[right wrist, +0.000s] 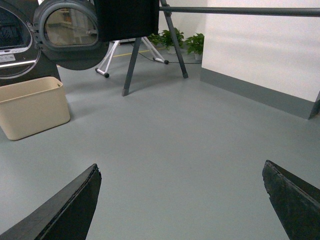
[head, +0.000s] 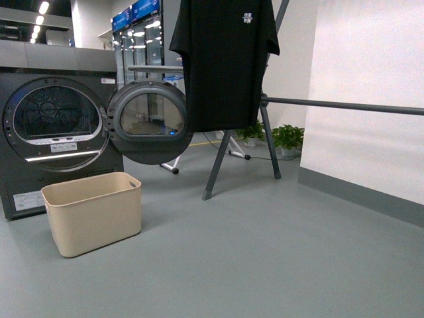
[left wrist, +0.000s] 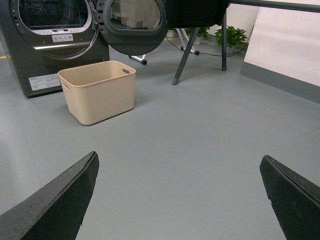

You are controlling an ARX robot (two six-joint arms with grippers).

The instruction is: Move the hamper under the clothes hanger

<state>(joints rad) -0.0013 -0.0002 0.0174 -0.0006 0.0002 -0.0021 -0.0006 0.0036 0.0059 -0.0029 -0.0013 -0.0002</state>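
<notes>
Hamper stands upright on the grey floor in the lower left of the front view, with its open mouth up. It is just in front of the dark dryer. The dryer's round door is swung open, above the hamper's rim and a little to the right of it.

I see the clothes hanger to the right of the hamper. One long bar of it runs from the centre of the frame out to the right edge, and one angled leg comes down to the floor near the centre. A black T-shirt hangs at the top centre of the frame. The hamper is apart from this leg, on its left, and it is not below the shirt or the bar. Two small green plants stand by the white wall behind the hanger.

In the left wrist view the left gripper is opened wide. Its two dark fingers are far from each other, with only bare floor between them, and it has hold of nothing. The right gripper in the right wrist view looks the same: wide open, nothing between its fingers. Both are well apart from the hamper.
</notes>
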